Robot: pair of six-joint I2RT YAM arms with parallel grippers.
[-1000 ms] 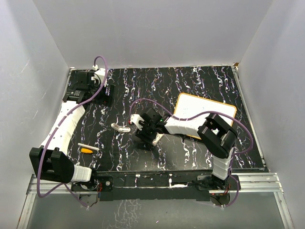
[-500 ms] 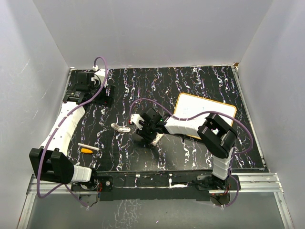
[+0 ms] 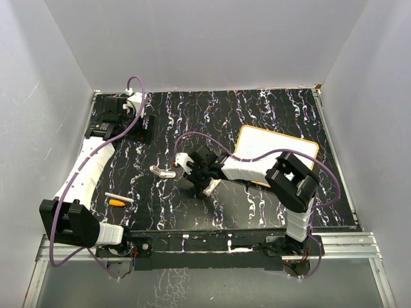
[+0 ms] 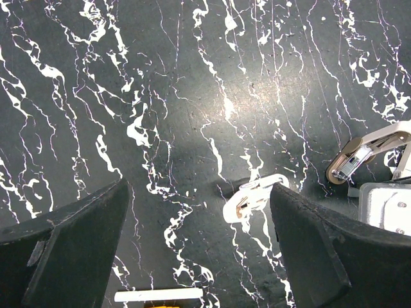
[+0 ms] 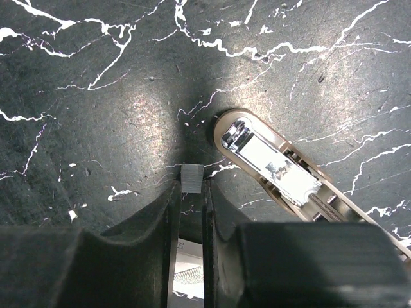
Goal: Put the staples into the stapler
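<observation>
My right gripper (image 5: pixel 191 186) is down over the middle of the desk (image 3: pixel 257 115), a touch left of centre, and its two fingers are pressed in on the staples (image 5: pixel 192 177). That is a small grey block pinched right at the tips. Whether the block touches the desk surface, I cannot tell.

Just to the right of it in my right wrist view lies the stapler (image 5: pixel 276 170). It is beige and lying open, so its metal channel faces up. Its rounded front end is just beside the staples, with a sliver of dark desk between them. The rear of it runs off under my finger.

My left gripper (image 4: pixel 199 186) hangs over the far left corner of the desk with its fingers spread wide and nothing between them. From that wrist I look across at a white stapler (image 4: pixel 253 196) lying alone on the marbled top, with the beige one beyond it beside my right wrist.

Toward the near left corner lie a thin white pen (image 3: pixel 120 197) and an orange cap (image 3: pixel 116 203), side by side. On the right half lies a white board (image 3: pixel 282 151) with an orange rim, and my right forearm crosses its corner.
</observation>
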